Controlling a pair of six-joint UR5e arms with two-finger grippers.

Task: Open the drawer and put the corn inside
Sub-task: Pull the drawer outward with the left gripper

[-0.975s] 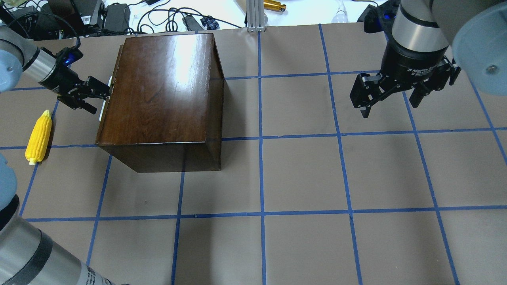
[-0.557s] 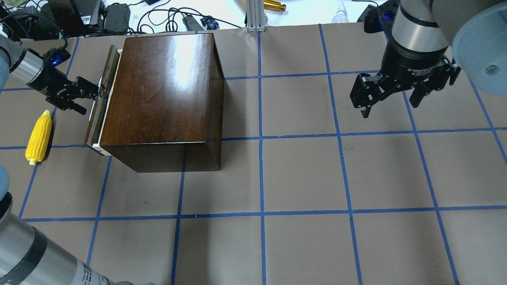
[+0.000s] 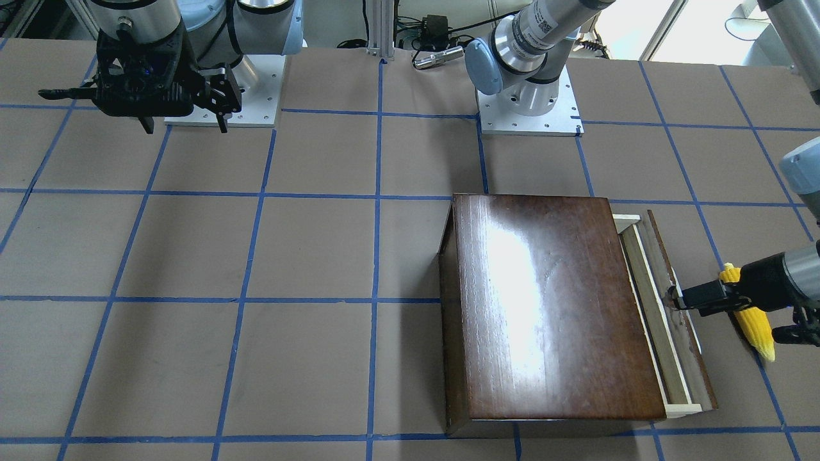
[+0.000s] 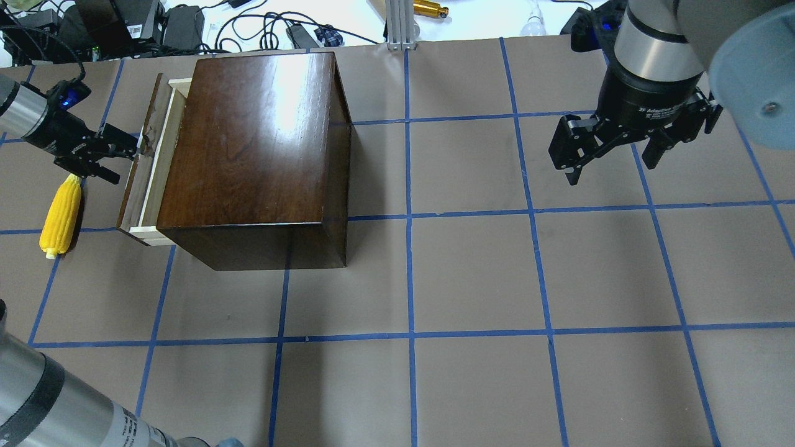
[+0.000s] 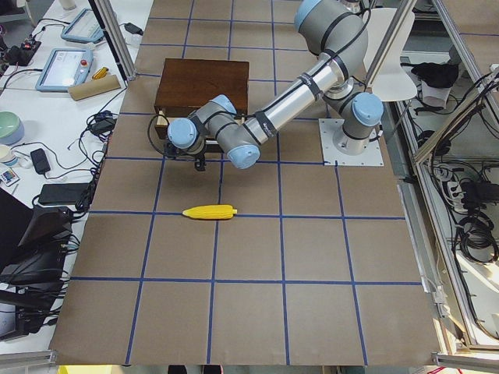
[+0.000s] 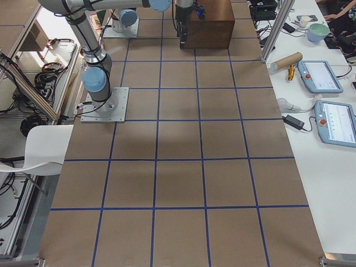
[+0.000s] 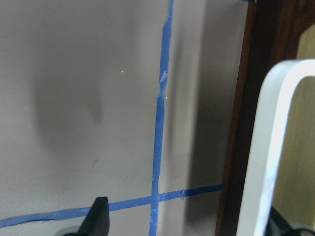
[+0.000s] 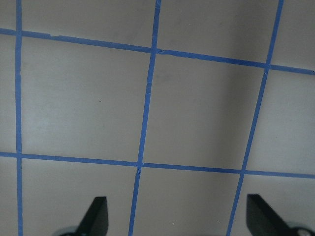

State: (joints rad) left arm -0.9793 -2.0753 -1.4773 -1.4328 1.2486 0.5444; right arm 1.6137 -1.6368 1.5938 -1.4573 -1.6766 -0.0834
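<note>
The dark-brown wooden box (image 4: 254,136) stands at the table's left rear. Its drawer (image 4: 141,167) is pulled partly out to the left, and a strip of pale tray (image 3: 653,320) shows. My left gripper (image 4: 121,158) is at the drawer front with its jaws apart, one finger at the white pull (image 7: 275,147); the other fingertip (image 7: 98,216) hangs over bare table. The yellow corn (image 4: 60,214) lies on the table left of the drawer, just under the left wrist, and also shows in the front view (image 3: 756,323). My right gripper (image 4: 612,171) is open and empty above the right rear of the table.
Cables and power supplies (image 4: 180,25) lie beyond the table's back edge, with an aluminium post (image 4: 400,25) at centre back. The arm bases (image 3: 525,109) sit at the robot's side. Blue tape lines grid the brown table top (image 4: 472,279).
My left gripper has moved left and the drawer has slid further out of the box with it. The corn and the right arm have not moved.
</note>
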